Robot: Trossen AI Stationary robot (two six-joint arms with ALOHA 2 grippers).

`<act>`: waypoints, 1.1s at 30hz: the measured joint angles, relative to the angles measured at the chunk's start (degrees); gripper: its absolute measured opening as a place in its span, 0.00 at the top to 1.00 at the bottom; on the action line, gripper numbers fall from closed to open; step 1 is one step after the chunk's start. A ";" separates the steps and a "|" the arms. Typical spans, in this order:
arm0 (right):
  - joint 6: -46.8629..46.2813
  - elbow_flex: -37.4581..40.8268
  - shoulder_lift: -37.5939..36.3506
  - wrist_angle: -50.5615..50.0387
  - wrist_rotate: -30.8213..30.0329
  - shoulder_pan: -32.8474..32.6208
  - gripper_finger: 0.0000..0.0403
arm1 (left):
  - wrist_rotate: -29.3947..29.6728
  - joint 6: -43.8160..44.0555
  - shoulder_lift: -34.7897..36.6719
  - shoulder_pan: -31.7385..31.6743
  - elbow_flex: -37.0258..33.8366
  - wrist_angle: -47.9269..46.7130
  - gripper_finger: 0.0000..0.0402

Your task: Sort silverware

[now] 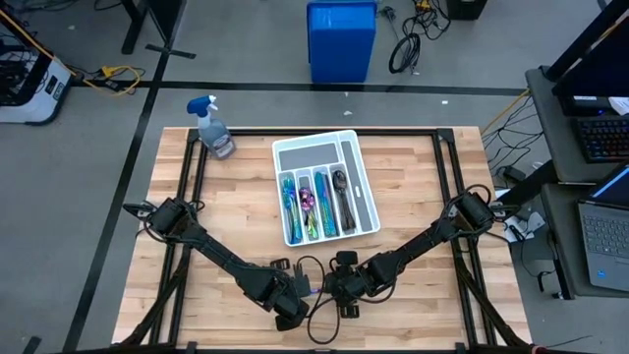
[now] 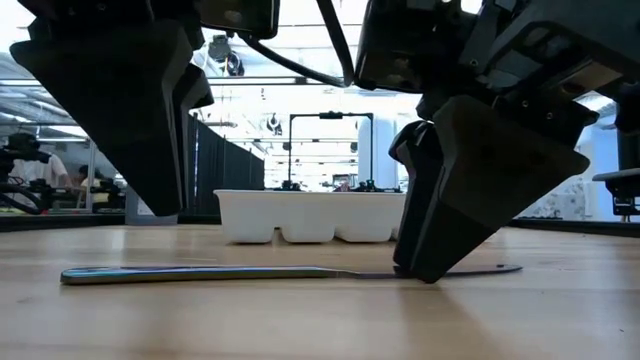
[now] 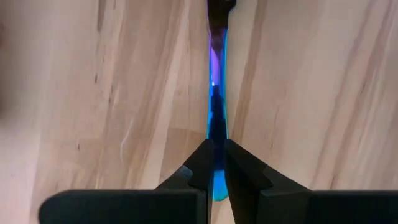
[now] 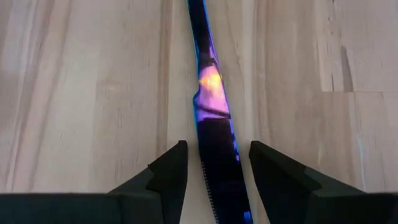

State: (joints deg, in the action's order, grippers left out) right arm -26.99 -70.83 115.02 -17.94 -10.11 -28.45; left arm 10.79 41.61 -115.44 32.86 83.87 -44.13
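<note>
Working piece: an iridescent blue knife (image 4: 214, 134) lies flat on the worktop near its front edge, apart from the white tray (image 1: 325, 187) at the middle.
Right gripper (image 4: 214, 171): my fingers stand wide, straddling the blade, gripping nothing.
Left gripper (image 3: 214, 165): nearly shut over the knife's end; it pinches nothing.
Doing it well: I should lower squarely, centre the thin metal between the pads, then close gently so it doesn't skate away.
</note>
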 joint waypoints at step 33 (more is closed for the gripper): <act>7.10 0.11 -3.57 -5.83 6.96 0.74 0.83 | 0.99 -1.90 -1.08 0.28 -1.72 1.60 0.60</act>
State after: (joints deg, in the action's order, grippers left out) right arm -19.89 -70.72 111.45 -23.77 -3.15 -27.70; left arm 11.78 39.70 -116.52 33.15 82.15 -42.53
